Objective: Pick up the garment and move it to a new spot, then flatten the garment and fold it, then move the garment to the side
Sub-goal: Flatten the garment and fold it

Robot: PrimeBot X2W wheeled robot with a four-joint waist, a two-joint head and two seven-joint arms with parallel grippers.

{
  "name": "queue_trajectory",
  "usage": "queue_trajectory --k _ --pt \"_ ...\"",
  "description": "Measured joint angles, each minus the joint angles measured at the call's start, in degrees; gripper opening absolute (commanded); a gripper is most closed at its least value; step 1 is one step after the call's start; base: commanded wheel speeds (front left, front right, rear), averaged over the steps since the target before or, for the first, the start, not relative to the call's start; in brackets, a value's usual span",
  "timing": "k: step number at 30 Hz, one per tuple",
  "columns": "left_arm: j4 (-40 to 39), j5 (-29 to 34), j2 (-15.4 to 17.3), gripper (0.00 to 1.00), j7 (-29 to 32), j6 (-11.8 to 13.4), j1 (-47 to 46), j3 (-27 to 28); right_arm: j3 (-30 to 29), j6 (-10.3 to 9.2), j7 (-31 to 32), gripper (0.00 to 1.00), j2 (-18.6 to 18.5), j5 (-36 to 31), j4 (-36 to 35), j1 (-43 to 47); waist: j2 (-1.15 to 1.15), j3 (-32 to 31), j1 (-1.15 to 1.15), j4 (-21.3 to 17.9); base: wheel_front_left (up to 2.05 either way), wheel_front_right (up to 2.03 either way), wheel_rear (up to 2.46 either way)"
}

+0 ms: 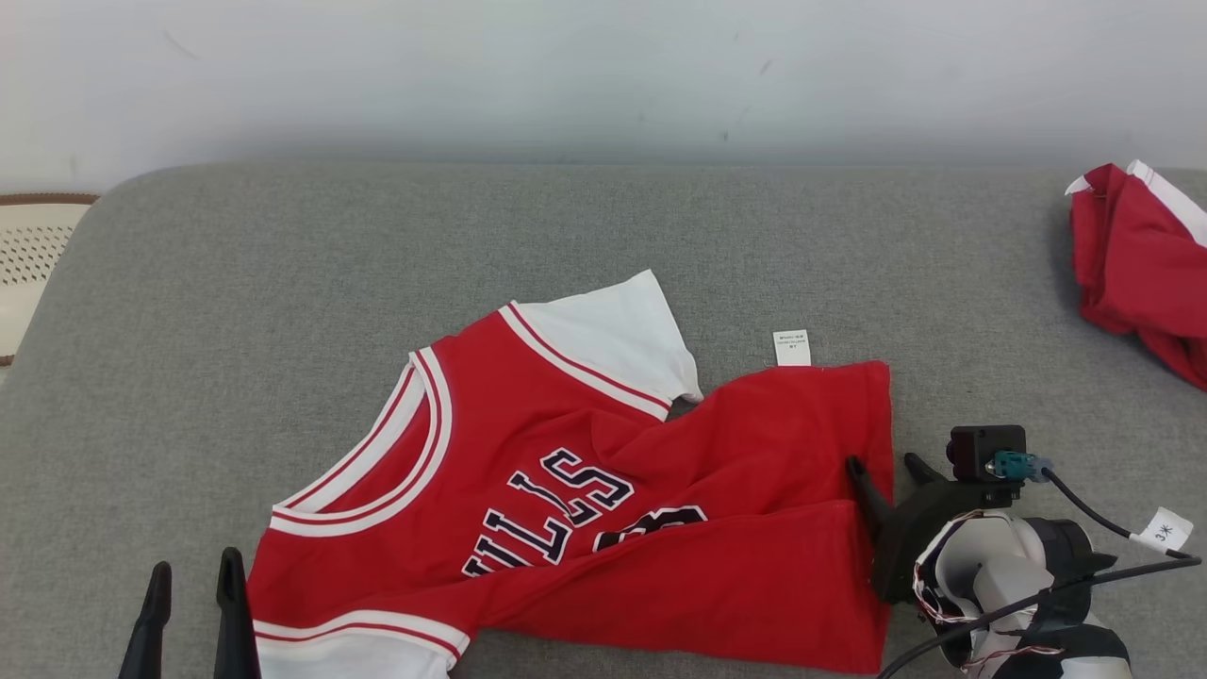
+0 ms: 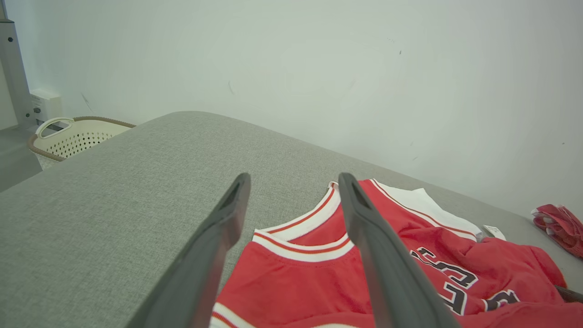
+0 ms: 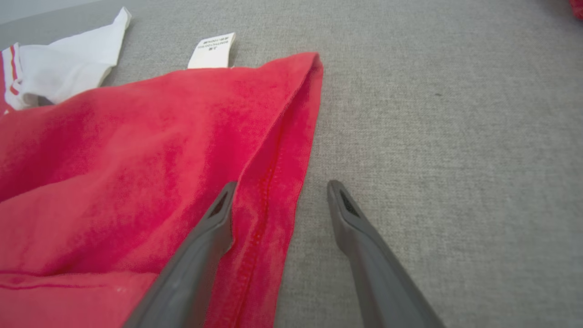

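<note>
Grey padded surface (image 1: pixel 660 236) carries the red jersey (image 1: pixel 585 490) crosswise, its collar end just beside the wide-open left claw (image 1: pixel 195 562) and its hem edge lying between the spread fingers of the right claw (image 1: pixel 884 462), so each arm looks nearest its own end.

dark letters "ULLS" across the red jersey (image 1: pixel 660 443), white care label (image 1: pixel 791 347) print too small to read
</note>
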Motion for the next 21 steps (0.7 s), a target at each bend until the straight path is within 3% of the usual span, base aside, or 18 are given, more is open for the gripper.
queue_trajectory --k 1,2,3,11,21 --pt "0.01 0.01 -0.01 1.0 0.0 0.0 0.0 0.07 0.3 -0.01 0.03 0.45 0.16 0.3 0.11 -0.15 0.0 0.03 0.0 -0.05 0.0 0.0 0.0" --pt "0.03 0.02 -0.03 1.0 0.0 0.0 -0.01 0.07 0.66 -0.02 -0.26 0.12 0.19 0.66 0.12 -0.26 0.0 0.09 0.0 -0.09 0.0 0.0 0.0" --pt "0.09 0.02 -0.07 1.0 0.0 0.0 -0.03 0.04 1.08 -0.02 -0.7 0.0 0.19 0.7 0.19 -0.35 0.0 0.15 0.0 -0.14 0.0 0.0 0.0" --pt "0.29 0.02 -0.18 1.0 0.0 0.0 -0.59 -0.08 3.98 -0.01 -3.61 0.0 0.19 2.77 0.01 -2.94 0.01 0.41 0.01 -0.37 0.0 0.0 0.0" --pt "0.6 0.09 -0.22 1.0 0.0 0.0 -0.96 -0.96 6.53 -0.01 -7.48 0.0 -3.46 4.28 1.74 -15.43 0.0 0.63 0.0 0.36 0.0 0.0 0.0"
